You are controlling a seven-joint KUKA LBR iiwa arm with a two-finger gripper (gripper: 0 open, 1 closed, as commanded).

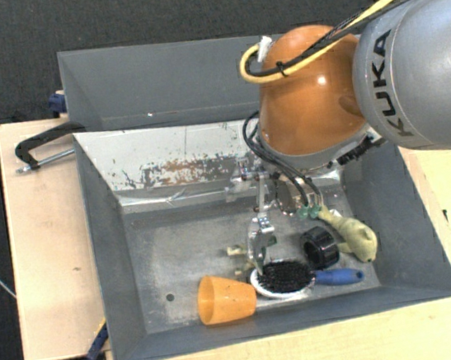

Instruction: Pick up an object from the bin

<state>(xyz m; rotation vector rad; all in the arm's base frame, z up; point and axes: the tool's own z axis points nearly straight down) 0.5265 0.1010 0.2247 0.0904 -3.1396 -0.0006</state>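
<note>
Grey metal bin with sloped walls; its floor was scuffed, and rusty speckles ran along the far wall. The contents were grouped at the near right of the floor.

1. Hairbrush: round head, black bristles in a white rim, blue handle pointing right. It lay flat close to the near wall.
2. Orange cup: lay on its side just left of the hairbrush, close against the brush head.
3. Black cylinder: short and tilted, just beyond the blue handle.
4. Pale yellow piece: long and curved, greenish at its far end, lying against the right side of the black cylinder.
5. Small pale scrap: lay alone on the floor, left of the tool; its kind could not be told.

Silver arm: entered from the right, with a rounded orange cover at the wrist and a yellow cable looped over it.

Tool: hung down from under the orange cover to near the floor, its tip just beyond the far left edge of the brush head. Contact with the brush could not be made out. It could not be told whether the tool was spread or pressed together, and nothing was seen pinched in it.
</note>
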